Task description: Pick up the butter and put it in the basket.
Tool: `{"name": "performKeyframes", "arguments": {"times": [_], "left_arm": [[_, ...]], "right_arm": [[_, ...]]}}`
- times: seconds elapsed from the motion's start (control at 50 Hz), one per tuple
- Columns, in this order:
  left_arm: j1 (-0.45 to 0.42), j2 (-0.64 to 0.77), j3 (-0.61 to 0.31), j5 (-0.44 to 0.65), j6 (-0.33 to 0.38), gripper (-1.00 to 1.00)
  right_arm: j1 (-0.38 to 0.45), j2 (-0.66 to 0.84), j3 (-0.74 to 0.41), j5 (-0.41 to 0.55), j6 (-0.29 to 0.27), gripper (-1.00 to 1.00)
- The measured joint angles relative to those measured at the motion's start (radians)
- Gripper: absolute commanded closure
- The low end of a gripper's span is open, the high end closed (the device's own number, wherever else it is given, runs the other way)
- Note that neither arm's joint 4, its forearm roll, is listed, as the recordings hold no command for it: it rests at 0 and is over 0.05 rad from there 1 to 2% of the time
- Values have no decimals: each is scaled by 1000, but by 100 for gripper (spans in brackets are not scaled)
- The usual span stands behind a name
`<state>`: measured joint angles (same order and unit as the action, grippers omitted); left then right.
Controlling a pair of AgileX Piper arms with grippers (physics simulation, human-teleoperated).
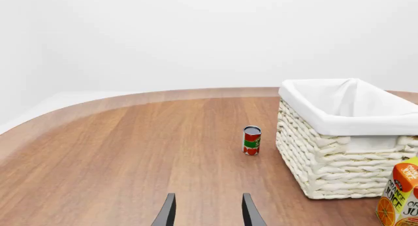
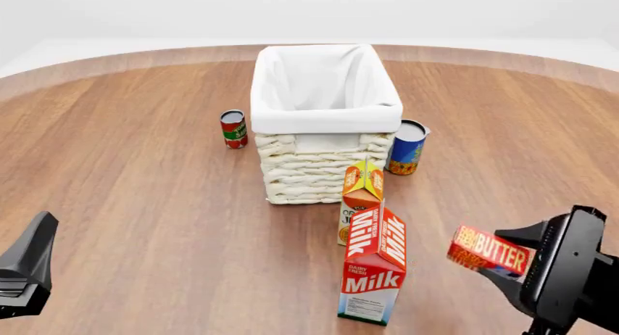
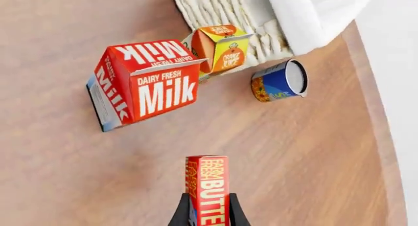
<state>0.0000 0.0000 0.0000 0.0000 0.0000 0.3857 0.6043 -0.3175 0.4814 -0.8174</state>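
Note:
The butter (image 2: 489, 251), a small flat red box with white lettering, hangs above the table at the front right, held between the fingers of my right gripper (image 2: 501, 255). The right wrist view shows the butter (image 3: 207, 187) edge-on, clamped in my right gripper (image 3: 207, 214). The cream wicker basket (image 2: 325, 117) with its white liner stands at the table's centre, far ahead and left of the butter. The basket (image 1: 339, 152) also fills the left wrist view's side. My left gripper (image 1: 207, 211) is open and empty, low at the front left.
A tall milk carton (image 2: 373, 274) and an orange juice carton (image 2: 361, 197) stand between the butter and the basket. A blue can (image 2: 407, 147) sits by the basket's right side, a red can (image 2: 233, 128) by its left side.

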Motion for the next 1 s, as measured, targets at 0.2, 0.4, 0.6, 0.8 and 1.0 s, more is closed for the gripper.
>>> {"name": "performKeyframes", "arguments": {"times": [0.2, 0.4, 0.6, 0.8, 1.0], "left_arm": [[0, 0, 0, 0, 0, -100], [0, 0, 0, 0, 0, -100], [0, 0, 0, 0, 0, -100], [0, 0, 0, 0, 0, -100], [0, 0, 0, 0, 0, -100]], "right_arm": [[14, -112, -90, 86, 56, 100], [48, -161, -152, 86, 124, 100], [87, -146, -201, -14, 197, 100], [116, -112, -234, -170, 260, 100], [106, -23, -222, -361, 296, 100]]}}
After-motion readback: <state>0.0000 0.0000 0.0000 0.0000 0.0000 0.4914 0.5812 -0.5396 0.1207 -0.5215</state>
